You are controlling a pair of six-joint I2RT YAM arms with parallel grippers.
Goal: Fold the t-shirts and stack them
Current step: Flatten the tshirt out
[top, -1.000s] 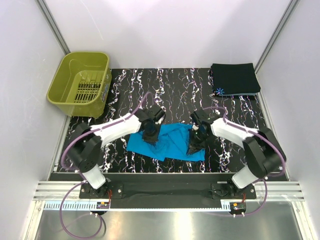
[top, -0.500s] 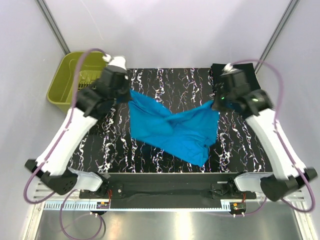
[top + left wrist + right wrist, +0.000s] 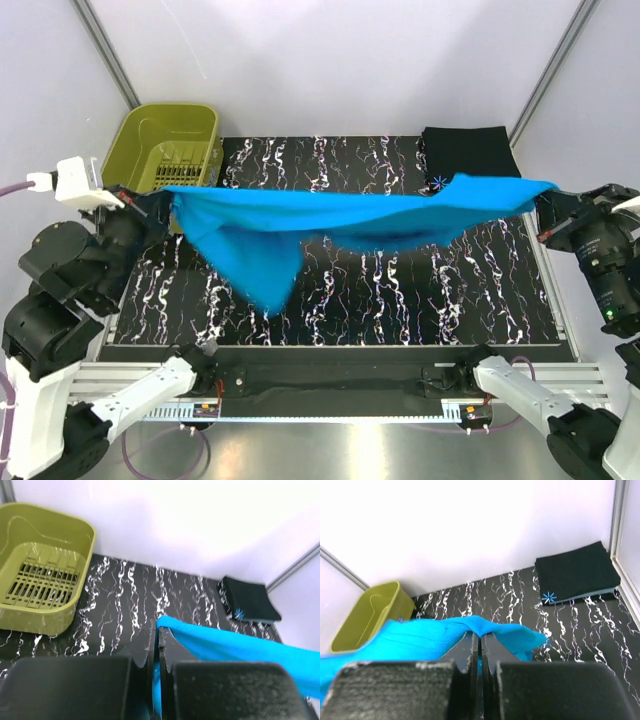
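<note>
The turquoise t-shirt [image 3: 330, 215] hangs stretched in the air between my two grippers, high over the table, with one part drooping at the left. My left gripper [image 3: 160, 200] is shut on its left end [image 3: 200, 640], my right gripper [image 3: 545, 195] on its right end [image 3: 470, 630]. In each wrist view the cloth sits pinched between closed fingers; the left gripper [image 3: 156, 630] and right gripper [image 3: 479, 637] both hold it. The black t-shirt [image 3: 468, 158] with the starburst mark lies folded at the table's back right corner, also in the left wrist view [image 3: 250, 605] and right wrist view [image 3: 575, 577].
An olive-green basket [image 3: 160, 150] stands at the back left corner, also in the left wrist view [image 3: 42, 572] and right wrist view [image 3: 370, 615]. The black marbled table [image 3: 400, 290] lies below the shirt. White walls close in on both sides and the back.
Both arms have lifted the turquoise shirt off the table and swung far apart, pulling it from a crumpled heap into a taut band in the air.
</note>
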